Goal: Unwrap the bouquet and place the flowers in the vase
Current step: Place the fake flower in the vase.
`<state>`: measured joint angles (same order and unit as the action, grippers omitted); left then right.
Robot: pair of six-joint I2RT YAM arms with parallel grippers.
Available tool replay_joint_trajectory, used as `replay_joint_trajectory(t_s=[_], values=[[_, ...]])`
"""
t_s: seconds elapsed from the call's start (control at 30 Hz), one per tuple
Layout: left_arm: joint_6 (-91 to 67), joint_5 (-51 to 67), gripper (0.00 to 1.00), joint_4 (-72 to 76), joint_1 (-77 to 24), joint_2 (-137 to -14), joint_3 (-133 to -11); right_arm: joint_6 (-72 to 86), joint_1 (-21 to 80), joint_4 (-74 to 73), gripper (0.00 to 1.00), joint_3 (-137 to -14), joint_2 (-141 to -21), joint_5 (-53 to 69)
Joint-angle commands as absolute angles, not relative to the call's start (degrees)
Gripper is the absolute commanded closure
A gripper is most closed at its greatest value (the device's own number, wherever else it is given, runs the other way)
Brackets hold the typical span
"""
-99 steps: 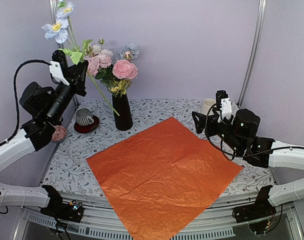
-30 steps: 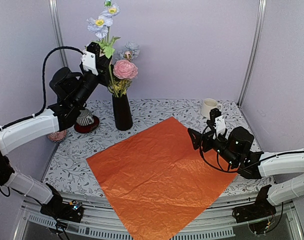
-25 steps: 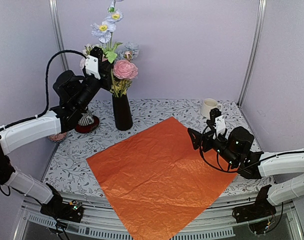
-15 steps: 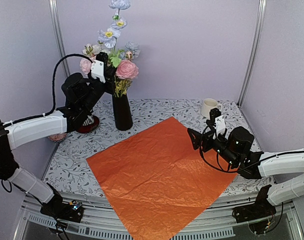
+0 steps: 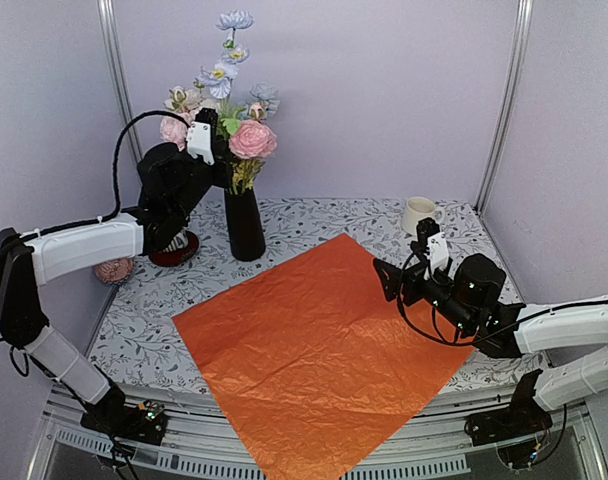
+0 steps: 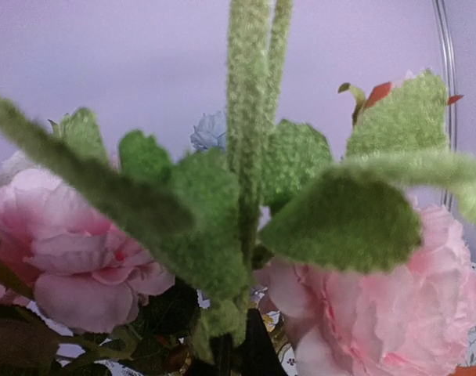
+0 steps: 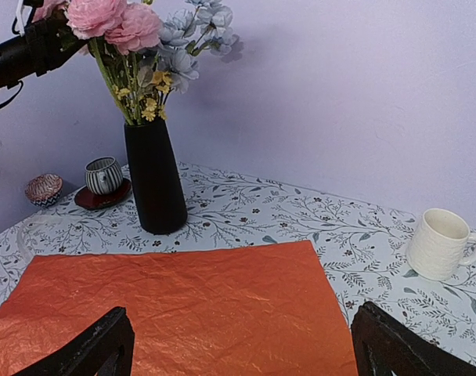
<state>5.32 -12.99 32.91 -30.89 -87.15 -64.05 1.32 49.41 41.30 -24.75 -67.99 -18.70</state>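
Left hand [image 5: 216, 150] pressed together on the stem [image 6: 250, 94], just above the vase [image 5: 245, 225] mouth. The stem's long axis is upright, with its blue heads above the flowers [image 5: 251, 140] in the vase. The vase lies directly below your left hand, so the next move looks like letting go of the stem. Right hand [image 7: 246, 345] spread, empty, well apart over the paper [image 5: 324, 340]. The left wrist view shows the stem among pink blooms, its foot unclear. The right wrist view shows the whole vase upright on the surface [image 5: 314, 215].
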Motion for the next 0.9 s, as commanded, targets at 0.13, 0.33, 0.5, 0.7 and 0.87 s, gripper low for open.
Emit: replay_joint_trajectory(t_s=[0.13, 0.33, 0.5, 0.7, 0.87], values=[[2.5, -12.9, 1.00, 29.6, -30.0, -90.6, -63.1, 1.1, 49.0, 42.4, 0.01, -24.7, -69.1, -17.9], [1.7, -12.7, 1.00, 29.0, -29.6, -92.5, -63.7, 1.1, 49.0, 42.3, 0.01, -24.7, -69.2, -17.9], [-0.5, -11.4, 1.00, 28.0, -28.7, -93.6, -64.7, 1.1, 49.0, 42.2, 0.01, -24.7, -69.1, -17.8], [-3.9, -8.0, 1.00, 27.0, -26.9, -94.1, -65.0, 0.9, 49.0, 42.2, 0.01, -24.9, -69.4, -17.8], [-4.3, -7.3, 1.00, 25.9, -26.5, -94.4, -65.3, 0.9, 49.0, 42.1, 0.01, -25.0, -69.6, -17.7]])
